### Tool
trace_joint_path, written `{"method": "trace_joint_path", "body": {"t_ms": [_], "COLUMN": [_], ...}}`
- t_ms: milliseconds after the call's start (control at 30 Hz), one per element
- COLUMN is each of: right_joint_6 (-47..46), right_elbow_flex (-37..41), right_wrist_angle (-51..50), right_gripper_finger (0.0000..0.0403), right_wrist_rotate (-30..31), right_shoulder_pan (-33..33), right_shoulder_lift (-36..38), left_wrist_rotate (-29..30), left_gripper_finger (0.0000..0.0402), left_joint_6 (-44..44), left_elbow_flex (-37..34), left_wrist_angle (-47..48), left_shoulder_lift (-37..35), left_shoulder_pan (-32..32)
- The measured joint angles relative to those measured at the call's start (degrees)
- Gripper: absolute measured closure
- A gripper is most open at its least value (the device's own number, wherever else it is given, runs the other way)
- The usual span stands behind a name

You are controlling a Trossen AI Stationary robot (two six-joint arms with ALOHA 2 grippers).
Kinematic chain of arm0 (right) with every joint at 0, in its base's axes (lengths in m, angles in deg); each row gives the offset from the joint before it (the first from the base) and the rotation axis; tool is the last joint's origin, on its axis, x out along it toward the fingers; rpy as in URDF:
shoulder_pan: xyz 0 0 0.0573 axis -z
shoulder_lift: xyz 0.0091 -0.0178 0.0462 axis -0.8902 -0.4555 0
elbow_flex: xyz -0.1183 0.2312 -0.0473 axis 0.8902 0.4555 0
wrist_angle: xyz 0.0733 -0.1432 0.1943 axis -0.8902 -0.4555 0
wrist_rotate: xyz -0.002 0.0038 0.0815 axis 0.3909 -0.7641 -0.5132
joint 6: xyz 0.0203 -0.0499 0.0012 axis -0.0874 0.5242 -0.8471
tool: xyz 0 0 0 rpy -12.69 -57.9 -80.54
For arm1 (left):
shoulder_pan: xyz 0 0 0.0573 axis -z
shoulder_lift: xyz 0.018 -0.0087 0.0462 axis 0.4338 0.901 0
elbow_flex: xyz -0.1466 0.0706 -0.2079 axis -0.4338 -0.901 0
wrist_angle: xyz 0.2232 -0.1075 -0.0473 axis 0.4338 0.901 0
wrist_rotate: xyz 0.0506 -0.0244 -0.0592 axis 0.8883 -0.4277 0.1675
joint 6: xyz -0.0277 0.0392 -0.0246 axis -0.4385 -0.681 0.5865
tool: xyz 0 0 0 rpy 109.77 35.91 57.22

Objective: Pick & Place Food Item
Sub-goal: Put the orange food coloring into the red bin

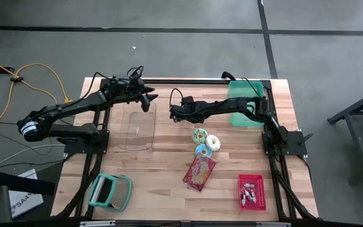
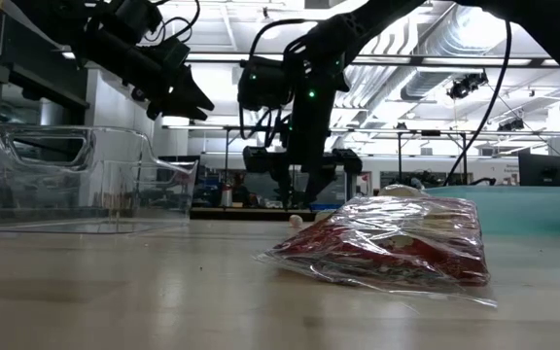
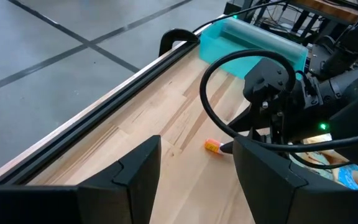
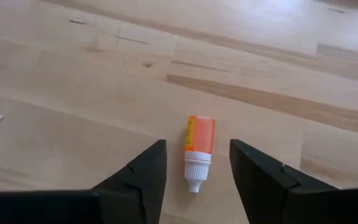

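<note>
A small orange bottle (image 4: 199, 149) with a white cap lies on its side on the wooden table; it also shows in the left wrist view (image 3: 212, 146). My right gripper (image 4: 197, 142) hangs low over it, open, one finger on each side of the bottle, with a gap showing on both sides. In the high view this gripper (image 1: 172, 115) is at the table's far middle. My left gripper (image 1: 151, 99) waits open and raised, just left of it, above the far end of a clear plastic container (image 1: 137, 129).
A teal bin (image 1: 244, 101) stands at the far right. Ring-shaped food items (image 1: 204, 142) and a red wrapped packet (image 1: 199, 171) lie mid-table. A red basket (image 1: 252, 191) is at the near right and a teal-framed object (image 1: 110, 191) at the near left.
</note>
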State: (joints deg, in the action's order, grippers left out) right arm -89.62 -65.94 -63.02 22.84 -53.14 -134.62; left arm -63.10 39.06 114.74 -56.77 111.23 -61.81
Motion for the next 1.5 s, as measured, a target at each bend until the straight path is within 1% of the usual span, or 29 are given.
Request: {"method": "trace_joint_path", "body": {"t_ms": [133,333,500,767,867,1500], "right_joint_6": [-0.5,-1.4,-1.4,-0.8,-0.8,0.6], "right_elbow_flex": [0.3,3.3,3.3,3.4,3.2,3.3], "right_wrist_angle": [0.2,3.0,4.2,7.3,8.5,9.3], "right_gripper_finger": [0.0237,0.024,0.024,0.024,0.024,0.0242], "right_wrist_rotate": [0.4,0.6,0.9,1.9,3.2,4.1], "right_shoulder_pan": [-0.3,-0.8,-0.8,-0.8,-0.9,-0.6], "right_shoulder_lift": [0.1,0.1,0.1,-2.9,-3.2,-4.0], "left_wrist_rotate": [0.0,0.0,0.0,0.0,0.0,0.0], "left_gripper_finger": [0.0207,0.0207,0.0207,0.0207,0.0207,0.0207], "left_joint_6": [0.0,0.0,0.2,0.1,0.1,0.1], "left_elbow_flex": [0.0,0.0,0.0,0.0,0.0,0.0], "left_wrist_angle": [0.0,0.0,0.0,-0.1,-0.2,-1.0], "left_shoulder_lift": [0.0,0.0,0.0,0.0,0.0,0.0], "left_shoulder_pan": [0.0,0.0,0.0,0.0,0.1,0.1]}}
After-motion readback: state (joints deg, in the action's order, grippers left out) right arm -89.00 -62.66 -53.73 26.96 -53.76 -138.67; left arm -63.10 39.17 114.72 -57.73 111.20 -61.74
